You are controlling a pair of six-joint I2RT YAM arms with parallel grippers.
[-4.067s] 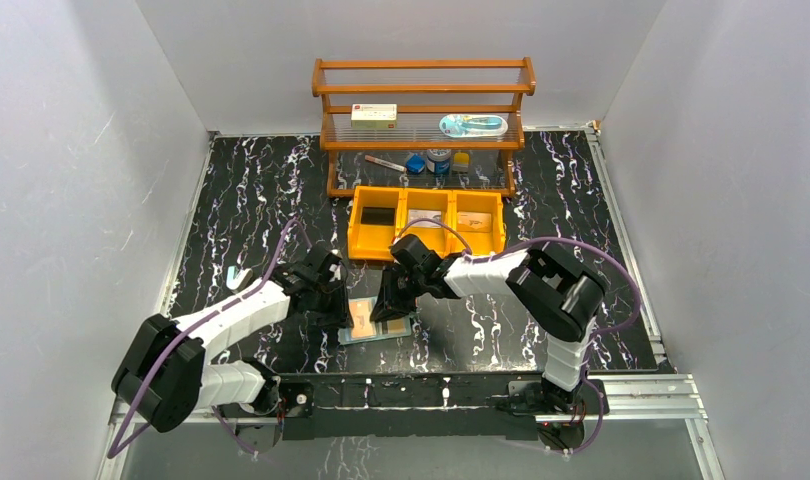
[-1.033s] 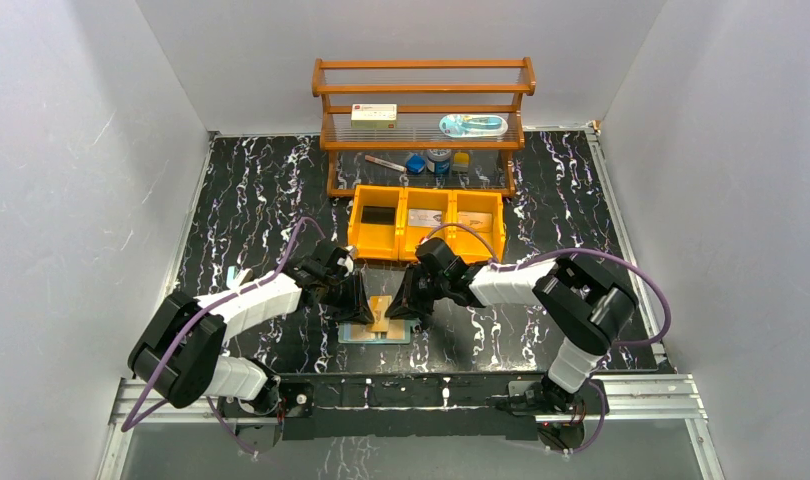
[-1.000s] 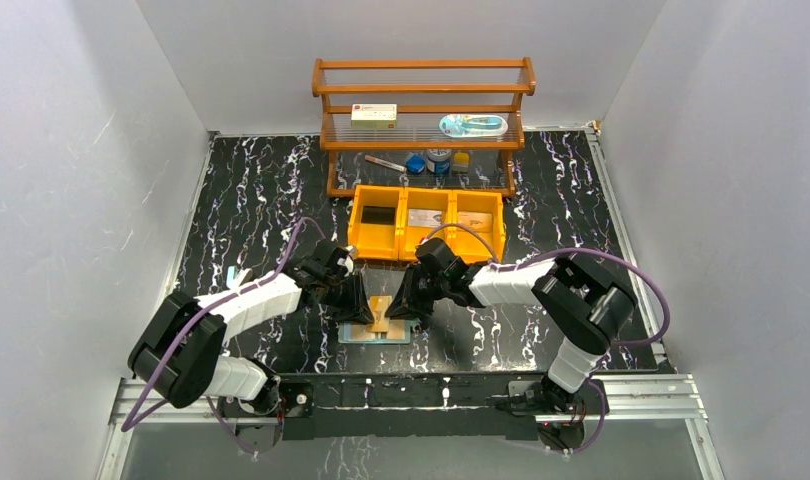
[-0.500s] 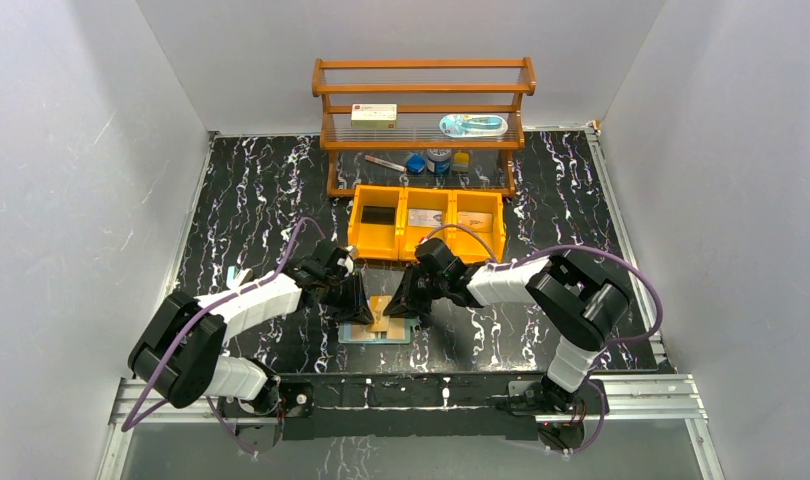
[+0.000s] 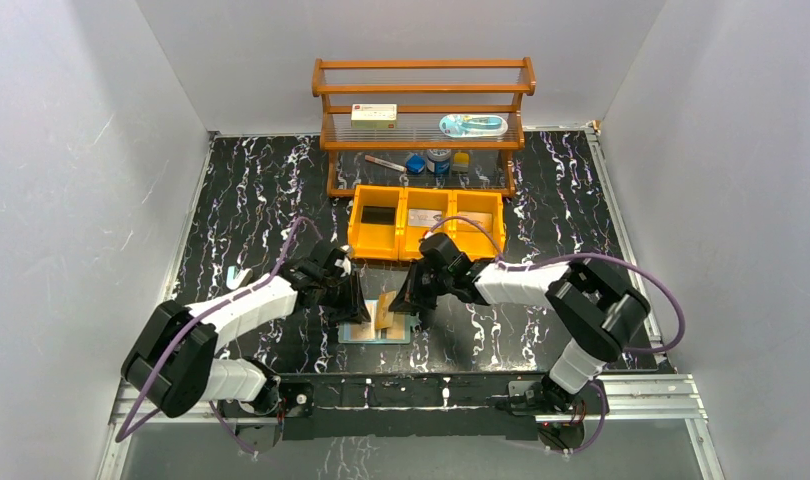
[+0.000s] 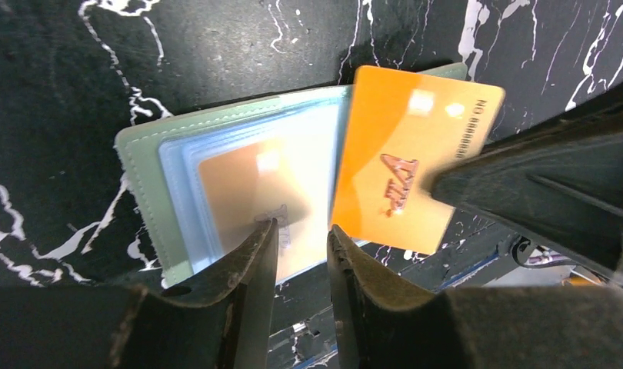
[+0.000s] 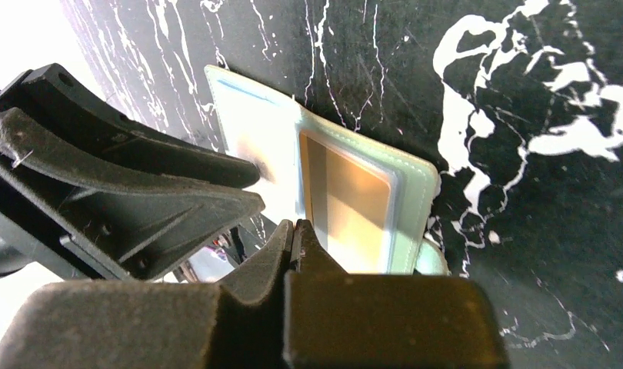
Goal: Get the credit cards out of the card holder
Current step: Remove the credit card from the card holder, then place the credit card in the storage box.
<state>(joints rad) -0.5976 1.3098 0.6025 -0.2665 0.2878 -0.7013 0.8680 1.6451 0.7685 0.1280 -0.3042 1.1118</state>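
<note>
My right pincer is closed tight, tips together. In the left wrist view it has the orange card nipped by its right long edge. The card hangs tilted above the open card holder. Its other long edge lies over the middle of the holder, and I cannot tell whether that edge sits inside a sleeve or is already free.

My left pincer is only a crack open with nothing visibly between the fingers. Its tips are down on the near edge of the card holder, and I take that as pinning it to the table rather than gripping it.

The step in hand, as I judge it, is drawing the first card out, and it looks close to done. Next I need to lift the right pincer up and away so the card comes clear without dragging the holder. Then it has to be put down off to the side, well apart from the holder. The left tips should keep their weight on meanwhile.

The card holder lies flat and spread open, directly under and between the two pincers, near the front edge of the table. A second card of the same colour shows inside a sleeve just beyond the left fingers, so there is more to pull.
</note>
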